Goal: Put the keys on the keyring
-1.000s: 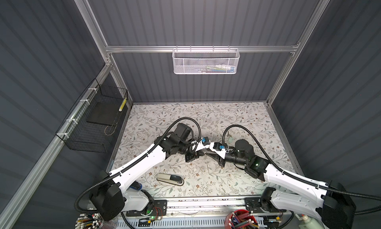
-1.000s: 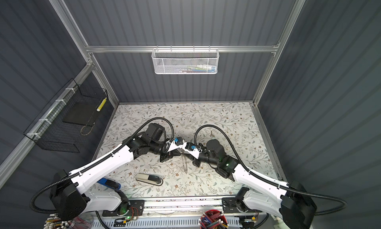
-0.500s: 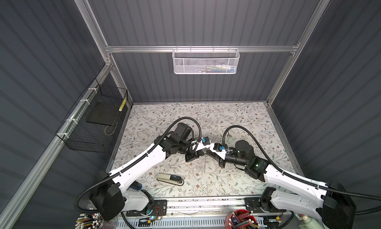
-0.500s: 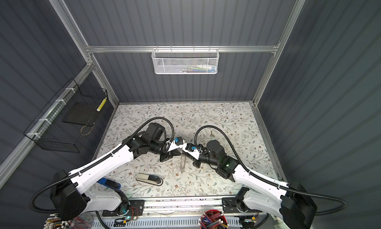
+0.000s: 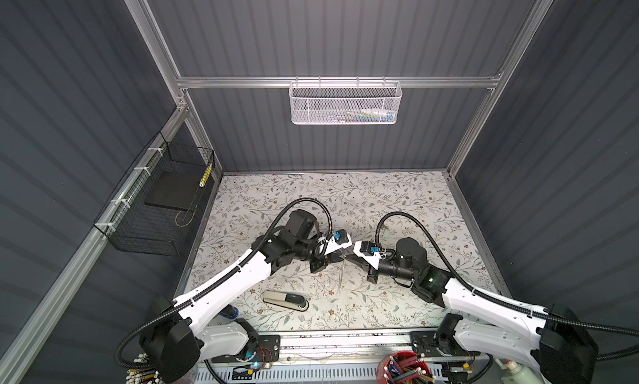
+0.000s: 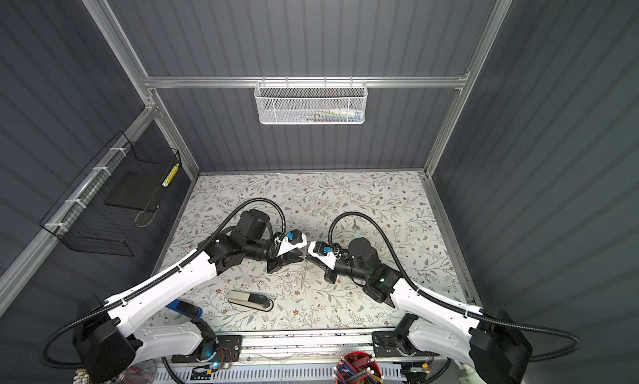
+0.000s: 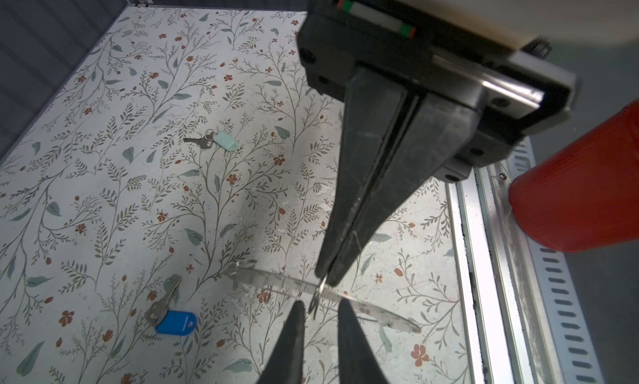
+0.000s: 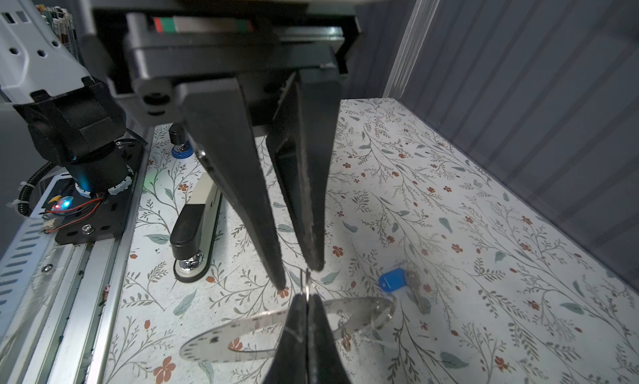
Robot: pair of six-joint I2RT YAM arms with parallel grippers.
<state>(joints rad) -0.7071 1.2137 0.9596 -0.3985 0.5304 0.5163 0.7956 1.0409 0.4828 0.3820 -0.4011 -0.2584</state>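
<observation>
Right hand [image 8: 307, 301] is pinching, with its fingers pressed together, a small wire loop [image 7: 316, 295] that is sitting at the band of the keyring [image 8: 214, 344]. The loop probably belongs to the keyring. The keyring is showing as a flat grey band directly below the two hands, and the frames do not settle whether it is resting on the tabletop [image 5: 397, 199] or hanging clear of it. Left hand [image 7: 320, 308] is facing the right hand tip to tip, with its fingers standing apart on either side of the loop and gripping nothing. Both keys are lying loose on the tabletop and neither is threaded. The blue-tagged key [image 7: 174, 322] is lying near the keyring, and the mint-tagged key [image 7: 224, 141] is lying well apart from it, off to the right. A stapler [image 8: 193, 226] is lying near the front rail, clear of the work. The step in hand appears to be preparing the loop, since one hand is securing it while the other is lining up on it, so the task is at an early stage. The next move probably calls for the right hand to be keeping the loop steady and exposed. The left hand would be either closing on the loop to part it or fetching the nearer blue-tagged key. A grip on the tag would leave the key's own small ring free for threading.
</observation>
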